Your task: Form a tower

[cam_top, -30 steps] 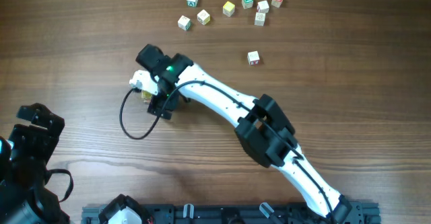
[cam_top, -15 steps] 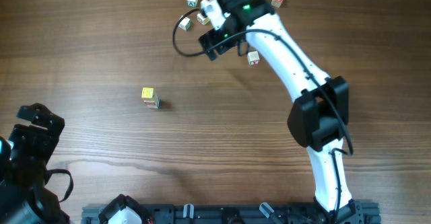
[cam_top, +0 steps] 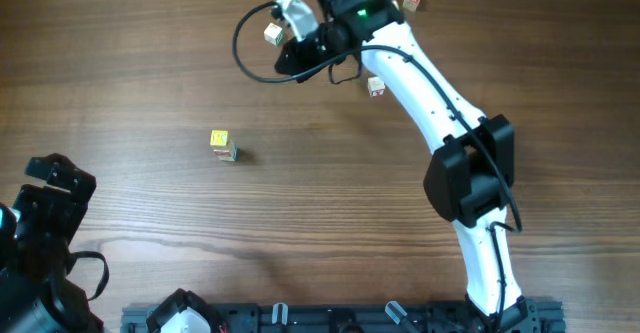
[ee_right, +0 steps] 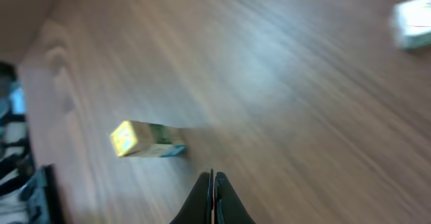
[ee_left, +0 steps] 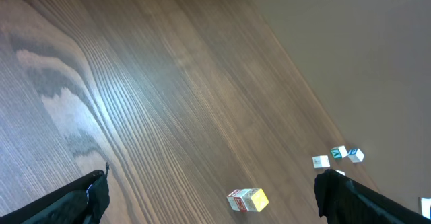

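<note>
At the lower left of the overhead frame the left arm (cam_top: 45, 223) is parked at the table (cam_top: 130, 63) edge. The left fingers (ee_left: 81, 197) are spread wide with nothing between them, probably so the building spot is kept clear. The tower (cam_top: 222, 145) is seen left of centre in the overhead frame. It stands on bare wood, a yellow-faced cube on top of a pale cube with reddish marks, well apart from everything else. That isolation is judged deliberate, so a cube can be lowered on without neighbours being knocked. In the left wrist view it sits low in the frame, between the two fingers but far off. At the upper middle of the overhead frame the right arm (cam_top: 420, 83) is stretched to the far side of the table. The right fingers (ee_right: 205, 200) are pressed together, and no cube is seen between them in the wrist view. Whether a pick was missed cannot be told. The loose cubes (cam_top: 376, 86) are scattered along the upper edge towards the upper right, just beside and beyond the right arm's tip. The reach is judged to be for the next piece; a fresh grasp is likely needed.
</note>
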